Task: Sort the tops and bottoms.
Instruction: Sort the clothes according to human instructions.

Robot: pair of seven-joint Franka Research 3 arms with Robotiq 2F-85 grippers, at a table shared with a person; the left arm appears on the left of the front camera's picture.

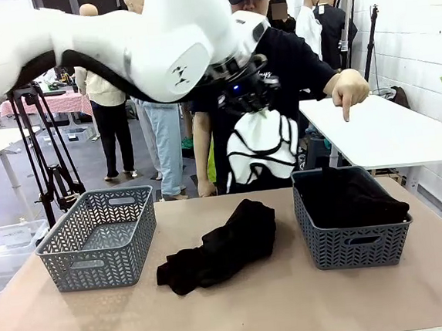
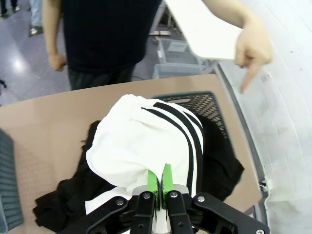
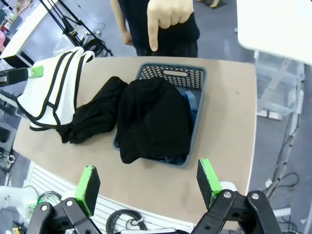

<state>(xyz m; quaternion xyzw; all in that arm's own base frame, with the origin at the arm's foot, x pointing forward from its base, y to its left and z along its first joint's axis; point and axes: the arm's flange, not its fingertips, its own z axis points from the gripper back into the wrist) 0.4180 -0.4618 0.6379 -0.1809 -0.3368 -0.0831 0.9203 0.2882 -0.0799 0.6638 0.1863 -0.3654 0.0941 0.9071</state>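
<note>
My left gripper (image 1: 253, 102) (image 2: 161, 187) is shut on a white garment with black stripes (image 1: 261, 150) (image 2: 146, 144) (image 3: 51, 90), which hangs above the table between the black pile and the right basket. A black garment (image 1: 220, 247) (image 3: 92, 112) lies crumpled mid-table. The right grey basket (image 1: 353, 245) (image 3: 197, 80) holds dark clothes (image 1: 351, 197) (image 3: 151, 117). The left grey basket (image 1: 96, 238) looks empty. My right gripper (image 3: 148, 183) stands open high up, short of the right basket, nothing between its fingers. The person's hand (image 1: 350, 91) (image 2: 253, 48) (image 3: 165, 17) points a finger down toward the right basket.
The person stands at the table's far edge, behind the hanging garment. A white side table (image 1: 380, 128) stands at the back right. Bare tabletop (image 1: 241, 311) runs along the front edge.
</note>
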